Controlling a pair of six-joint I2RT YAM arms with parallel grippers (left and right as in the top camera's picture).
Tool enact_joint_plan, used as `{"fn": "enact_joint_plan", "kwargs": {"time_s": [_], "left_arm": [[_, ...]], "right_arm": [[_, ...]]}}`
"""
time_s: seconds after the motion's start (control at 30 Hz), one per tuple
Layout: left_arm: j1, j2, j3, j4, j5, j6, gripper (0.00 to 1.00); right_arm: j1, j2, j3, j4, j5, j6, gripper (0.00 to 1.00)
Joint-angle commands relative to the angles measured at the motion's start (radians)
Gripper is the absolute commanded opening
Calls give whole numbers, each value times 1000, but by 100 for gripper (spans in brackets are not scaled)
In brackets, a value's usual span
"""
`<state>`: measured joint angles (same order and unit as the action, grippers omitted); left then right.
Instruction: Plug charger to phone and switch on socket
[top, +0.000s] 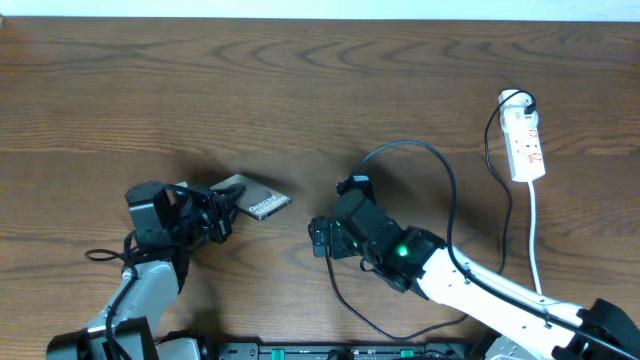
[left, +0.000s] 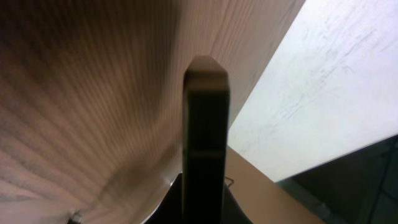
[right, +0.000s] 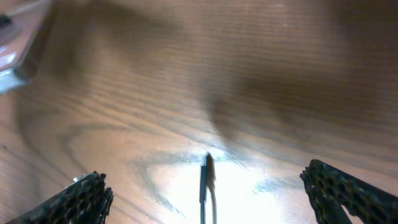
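My left gripper (top: 225, 207) is clamped on one end of the phone (top: 258, 200). The phone sticks out to the right at lower left of the worktop (top: 300, 90). In the left wrist view I see it edge-on, a dark slab running straight out from between the fingers. It is lifted off the wood.

My right gripper (right: 205, 177) sits near the phone's free end, apart from it, with its jaws spread wide and nothing in them. In the right wrist view the charger (right: 203, 185) has its thin dark tip lying on the wood between the two fingers (right: 84, 199), touching neither. The phone is a blur in the top left corner of that view.

The socket (top: 525, 140) lies well away at the far right edge of the worktop, with a white cord trailing toward me.
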<state>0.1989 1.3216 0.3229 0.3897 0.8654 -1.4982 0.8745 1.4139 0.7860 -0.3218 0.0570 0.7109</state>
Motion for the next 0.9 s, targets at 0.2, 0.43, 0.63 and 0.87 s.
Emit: {"fn": "enact_joint_plan", "kwargs": {"time_s": [0.2, 0.43, 0.63, 0.87], "left_arm": [[45, -3, 22, 90, 135, -76, 7], [88, -3, 22, 225, 214, -127, 7], [142, -3, 22, 225, 239, -126, 8], [174, -3, 22, 225, 272, -126, 7]], "right_arm": [[110, 40, 68, -84, 20, -151, 99], [161, 142, 68, -134, 19, -88, 99], [161, 162, 68, -145, 15, -76, 95], [160, 195, 68, -132, 1, -76, 62]]}}
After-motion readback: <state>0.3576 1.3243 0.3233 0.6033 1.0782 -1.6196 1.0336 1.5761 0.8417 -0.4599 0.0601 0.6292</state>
